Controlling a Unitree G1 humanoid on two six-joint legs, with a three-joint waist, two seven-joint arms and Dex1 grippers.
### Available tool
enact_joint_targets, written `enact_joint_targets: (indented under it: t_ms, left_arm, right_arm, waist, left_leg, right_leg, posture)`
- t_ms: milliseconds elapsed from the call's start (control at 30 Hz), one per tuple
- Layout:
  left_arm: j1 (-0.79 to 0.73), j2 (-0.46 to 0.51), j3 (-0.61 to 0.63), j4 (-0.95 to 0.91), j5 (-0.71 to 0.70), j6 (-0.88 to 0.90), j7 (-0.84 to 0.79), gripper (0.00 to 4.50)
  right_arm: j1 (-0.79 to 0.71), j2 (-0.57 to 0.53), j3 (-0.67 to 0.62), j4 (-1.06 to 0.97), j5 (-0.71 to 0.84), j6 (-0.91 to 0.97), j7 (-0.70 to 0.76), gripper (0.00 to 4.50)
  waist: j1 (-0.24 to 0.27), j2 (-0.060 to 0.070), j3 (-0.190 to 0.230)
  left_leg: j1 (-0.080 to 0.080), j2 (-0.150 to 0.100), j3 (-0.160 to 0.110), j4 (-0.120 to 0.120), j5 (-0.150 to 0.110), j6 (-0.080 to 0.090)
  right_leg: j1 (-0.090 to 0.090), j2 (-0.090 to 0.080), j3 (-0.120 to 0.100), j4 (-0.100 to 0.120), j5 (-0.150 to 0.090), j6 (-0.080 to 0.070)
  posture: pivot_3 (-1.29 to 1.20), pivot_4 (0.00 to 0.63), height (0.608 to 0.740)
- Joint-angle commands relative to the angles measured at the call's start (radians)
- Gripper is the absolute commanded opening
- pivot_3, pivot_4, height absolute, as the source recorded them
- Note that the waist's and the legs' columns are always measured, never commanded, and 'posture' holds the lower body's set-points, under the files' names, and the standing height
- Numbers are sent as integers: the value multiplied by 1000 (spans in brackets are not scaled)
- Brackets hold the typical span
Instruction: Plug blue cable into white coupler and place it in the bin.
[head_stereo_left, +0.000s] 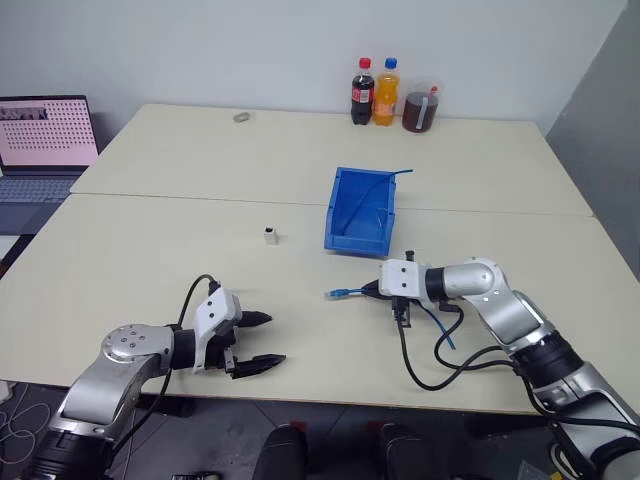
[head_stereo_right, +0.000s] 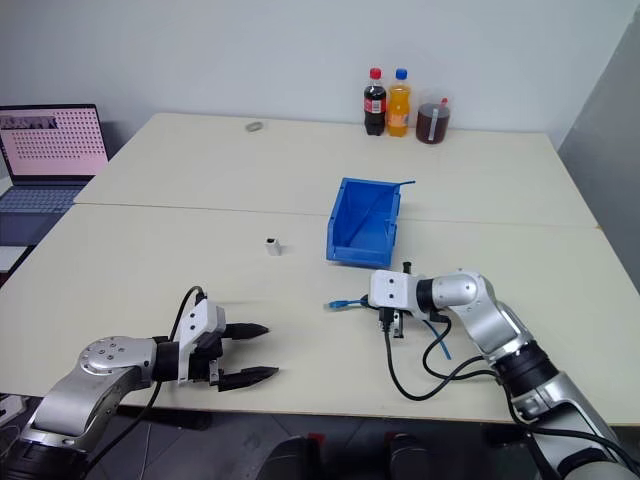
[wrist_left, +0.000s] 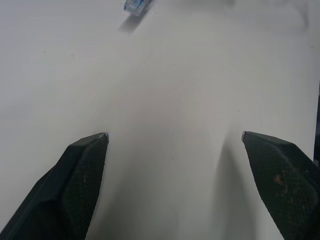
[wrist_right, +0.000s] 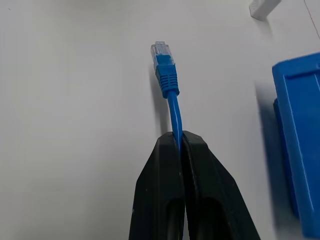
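Limp blue cable (wrist_right: 173, 107) is pinched just behind its plug by the right claw (wrist_right: 178, 137); left claw (head_stereo_left: 262, 339) is spread; the light white coupler (head_stereo_left: 270, 236), at eleven o'clock, is best gripped by its sides.

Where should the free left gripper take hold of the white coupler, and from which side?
Probably across the white coupler's side walls, coming from above with the left gripper open: it stands alone on the table, apart from the bin, and its socket face should stay free for the blue cable's plug.
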Motion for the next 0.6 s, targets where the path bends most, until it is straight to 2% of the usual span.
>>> enact_joint_targets:
  t_ms: [33, 267, 533, 567, 600]
  left_arm:
    - [-2, -6, 19, 2, 7, -16, 17, 4500]
    - [-74, -32, -7, 59, 30, -22, 33, 4500]
    - [-206, -101, -88, 159, 119, -72, 52, 4500]
    - [-223, -112, -100, 175, 135, -79, 60, 4500]
    - [-243, -130, -118, 191, 148, -90, 60, 4500]
  right_arm:
    - [-23, 10, 0, 14, -22, -42, -1, 597]
    - [-16, 18, -8, -20, 1, 2, 38, 2370]
    - [36, -3, -74, -239, 156, 333, 125, 4276]
    - [43, -5, -83, -264, 170, 367, 121, 4472]
    - [62, -15, -103, -303, 190, 407, 114, 4472]
  waist:
    - [2, 0, 0]
    - [2, 0, 0]
    - [4, 0, 0]
    - [4, 0, 0]
    - [4, 0, 0]
  left_leg:
    - [0, 0, 0, 0, 0, 0]
    - [0, 0, -1, 1, 0, 0]
    - [0, -1, -2, 1, 0, 0]
    - [0, -1, -2, 1, 0, 0]
    - [0, -1, -2, 1, 0, 0]
  right_leg:
    - [0, 0, 0, 0, 0, 0]
    - [0, 0, -1, 2, 0, 0]
    - [0, 1, -1, 6, 0, 0]
    - [0, 1, -1, 6, 0, 0]
    - [0, 1, -1, 7, 0, 0]
  posture:
    - [0, 150, 740]
    - [0, 150, 740]
    - [0, 150, 740]
    - [0, 150, 740]
    - [0, 150, 740]
